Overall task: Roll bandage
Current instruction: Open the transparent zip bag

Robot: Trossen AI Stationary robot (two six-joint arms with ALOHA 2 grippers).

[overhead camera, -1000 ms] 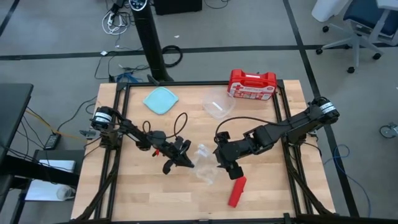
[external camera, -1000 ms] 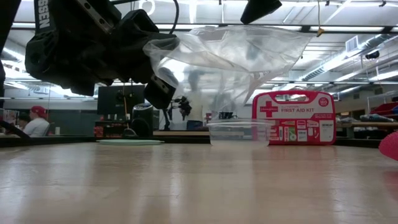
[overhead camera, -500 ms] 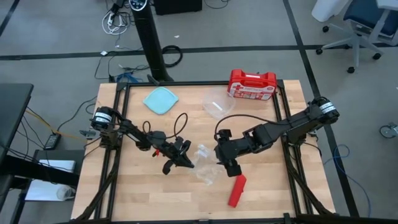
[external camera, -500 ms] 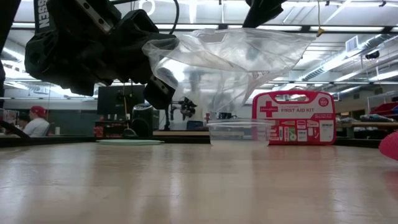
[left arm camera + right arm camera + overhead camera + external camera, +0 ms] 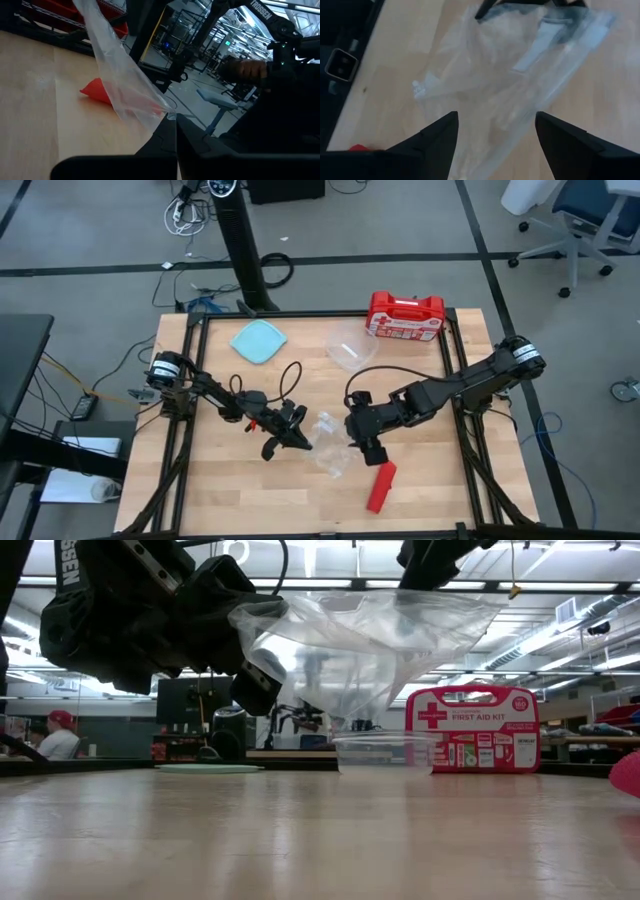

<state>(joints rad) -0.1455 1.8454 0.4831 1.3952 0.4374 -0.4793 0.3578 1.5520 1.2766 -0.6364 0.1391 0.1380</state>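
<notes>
Left gripper (image 5: 297, 438): jaws closed on one edge of the clear plastic bag (image 5: 330, 445), holding it lifted off the table (image 5: 220, 480) — judged, so the bag hangs with its mouth toward the other arm

Bag: in the low view it drapes from the left gripper's pinch and sags across the middle, clear of the wood; looks empty

Right gripper (image 5: 495, 131): jaws wide, nothing between them; in its wrist view the bag lies straight ahead of the fingertips, not touched

Bandage (image 5: 381, 486): red, lying flat on the table outside both sets of jaws, just to the near side of the right gripper, well away from the left gripper; a red corner of it shows past the bag in the left wrist view; whether it is fully rolled I cannot tell

Reading: bandage is not in the bag and not gripped; the open right jaws seem placed to take the bag's free edge — a guess only

Background: red first-aid kit (image 5: 405, 315), clear container (image 5: 350, 346), teal lid (image 5: 259, 340) at the far side, away from both grippers

Change from a second ago: right gripper has edged off the bandage's end toward the bag; left gripper, bag and bandage unchanged
</notes>
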